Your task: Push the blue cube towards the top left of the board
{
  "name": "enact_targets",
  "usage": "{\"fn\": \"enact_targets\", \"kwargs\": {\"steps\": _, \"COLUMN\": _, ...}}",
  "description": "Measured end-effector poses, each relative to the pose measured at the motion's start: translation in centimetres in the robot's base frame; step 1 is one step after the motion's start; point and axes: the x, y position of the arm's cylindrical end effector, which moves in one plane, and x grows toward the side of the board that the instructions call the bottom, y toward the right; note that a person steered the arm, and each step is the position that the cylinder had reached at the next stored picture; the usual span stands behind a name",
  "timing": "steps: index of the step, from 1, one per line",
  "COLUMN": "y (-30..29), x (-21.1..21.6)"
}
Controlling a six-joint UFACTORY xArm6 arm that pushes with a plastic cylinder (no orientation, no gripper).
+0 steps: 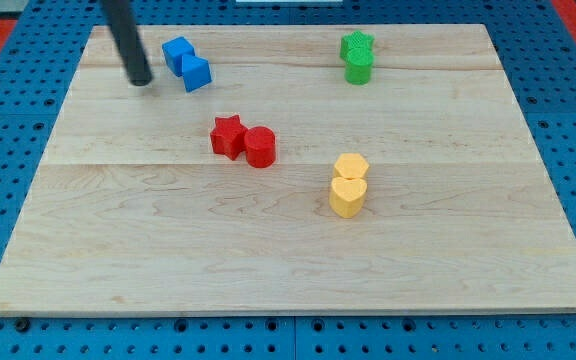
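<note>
Two blue blocks touch each other near the board's top left: a blue cube [196, 73] and a blue triangle just down and right of it. My dark rod comes down from the view's top and my tip [141, 80] rests on the wooden board [168, 250], a short way left of the blue cube and apart from it.
A red star [227, 136] touches a red cylinder [261, 147] at the board's middle. Two yellow blocks [349, 184] sit together right of centre. Two green blocks [357, 57] stand at the top right. A blue pegboard surrounds the board.
</note>
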Motion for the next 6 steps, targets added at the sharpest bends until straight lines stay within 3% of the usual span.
{"fn": "enact_targets", "kwargs": {"steps": 1, "y": 1.8, "x": 0.5}}
{"fn": "enact_targets", "kwargs": {"steps": 2, "y": 8.0, "x": -3.1}}
{"fn": "enact_targets", "kwargs": {"steps": 3, "y": 9.3, "x": -4.8}}
{"fn": "enact_targets", "kwargs": {"steps": 4, "y": 6.7, "x": 2.4}}
{"fn": "enact_targets", "kwargs": {"steps": 6, "y": -0.1, "x": -3.8}}
